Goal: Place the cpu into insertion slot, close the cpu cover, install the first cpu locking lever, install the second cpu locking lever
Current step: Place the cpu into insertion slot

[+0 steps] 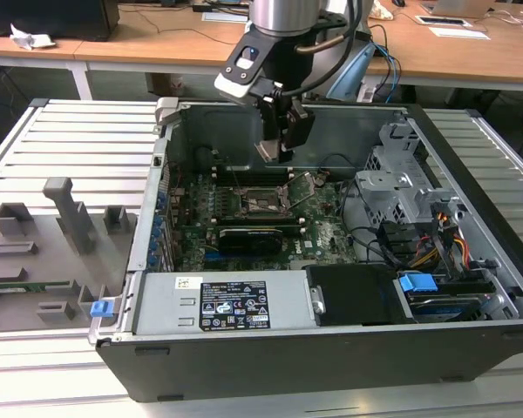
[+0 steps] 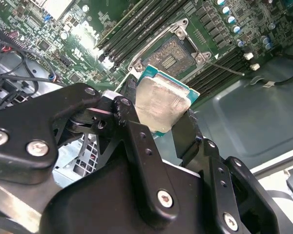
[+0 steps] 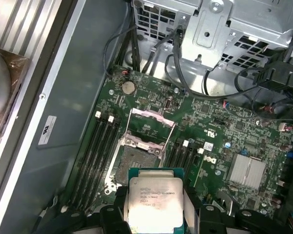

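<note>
Exterior view: the gripper (image 1: pixel 285 139) hung inside the open computer case (image 1: pixel 471 261), above the insertion slot (image 1: pixel 261 203) on the green motherboard (image 1: pixel 331 231) and apart from it.

Second wrist view: the gripper (image 2: pixel 158 124) was clenched on opposite edges of the cpu (image 2: pixel 161 103), whose pale metal face was turned toward the camera. The insertion slot (image 2: pixel 173 53) lay beyond the chip, not touching it.

First wrist view: the cpu (image 3: pixel 155 197) sat between the black fingers (image 3: pixel 112 217), near the insertion slot (image 3: pixel 136 158). The cpu cover (image 3: pixel 154 123) stood raised at the slot's far edge.

Bright, even light; glare whitens the cpu (image 2: pixel 158 105).
</note>
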### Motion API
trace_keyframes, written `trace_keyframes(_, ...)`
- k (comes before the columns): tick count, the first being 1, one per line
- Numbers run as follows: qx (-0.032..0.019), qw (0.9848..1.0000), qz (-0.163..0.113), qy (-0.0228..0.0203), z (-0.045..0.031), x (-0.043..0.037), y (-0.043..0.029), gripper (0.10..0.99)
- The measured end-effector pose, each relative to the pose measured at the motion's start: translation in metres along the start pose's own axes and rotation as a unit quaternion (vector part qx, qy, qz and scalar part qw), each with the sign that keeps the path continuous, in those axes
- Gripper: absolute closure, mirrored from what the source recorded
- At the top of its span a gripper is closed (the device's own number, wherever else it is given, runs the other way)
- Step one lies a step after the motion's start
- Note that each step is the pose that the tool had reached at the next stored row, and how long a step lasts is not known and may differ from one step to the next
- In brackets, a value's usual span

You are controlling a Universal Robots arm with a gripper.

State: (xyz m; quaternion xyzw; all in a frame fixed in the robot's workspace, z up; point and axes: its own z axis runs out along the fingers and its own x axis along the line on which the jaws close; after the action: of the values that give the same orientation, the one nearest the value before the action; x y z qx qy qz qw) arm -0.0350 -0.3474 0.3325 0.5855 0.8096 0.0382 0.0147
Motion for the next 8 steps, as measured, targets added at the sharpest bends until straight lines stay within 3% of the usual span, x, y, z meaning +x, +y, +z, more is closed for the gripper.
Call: trace_keyframes(8,0.002,0.9998,0.018,-0.0006,0.0069,-0.0001,-0.0005,0.549)
